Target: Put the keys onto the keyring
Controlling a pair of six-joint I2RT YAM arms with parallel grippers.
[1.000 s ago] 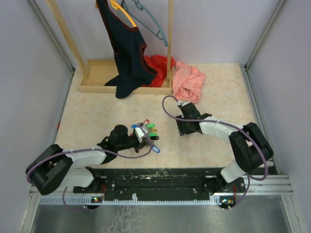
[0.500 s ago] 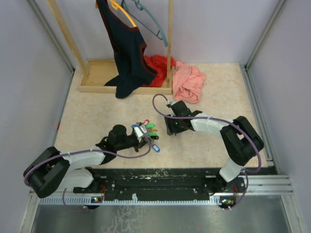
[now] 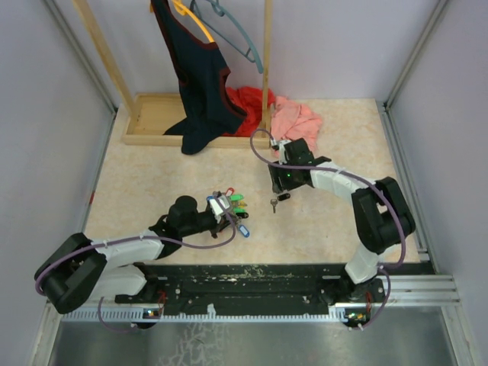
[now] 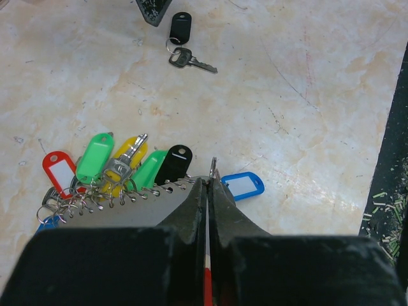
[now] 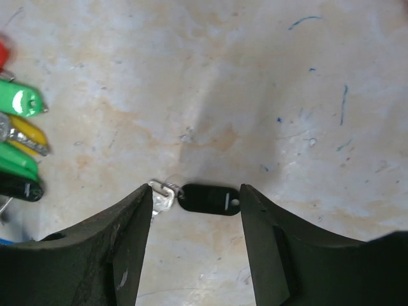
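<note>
My left gripper (image 4: 208,182) is shut on the keyring (image 4: 207,284), whose thin red strip shows between its closed fingers. Fanned out on the ring are keys with a red tag (image 4: 57,169), green tags (image 4: 95,156), a yellow one, a black one (image 4: 173,164) and a blue one (image 4: 243,185). The same bunch (image 3: 231,204) lies at the left gripper (image 3: 221,207) in the top view. A loose key with a dark tag (image 5: 209,199) lies flat on the table (image 3: 152,175). My right gripper (image 5: 194,189) stands open around it, fingers apart from it. The loose key (image 3: 277,201) sits just below the right gripper (image 3: 284,183).
A wooden rack (image 3: 156,114) with a hanging dark top (image 3: 200,84) stands at the back left. Red cloth (image 3: 245,103) and pink cloth (image 3: 299,126) lie beside it, just behind the right arm. Grey walls close in both sides.
My right gripper swung left toward the bunch, then drew back a little, and the dark-tagged key now shows on the table below it. The left gripper stayed shut and still.
</note>
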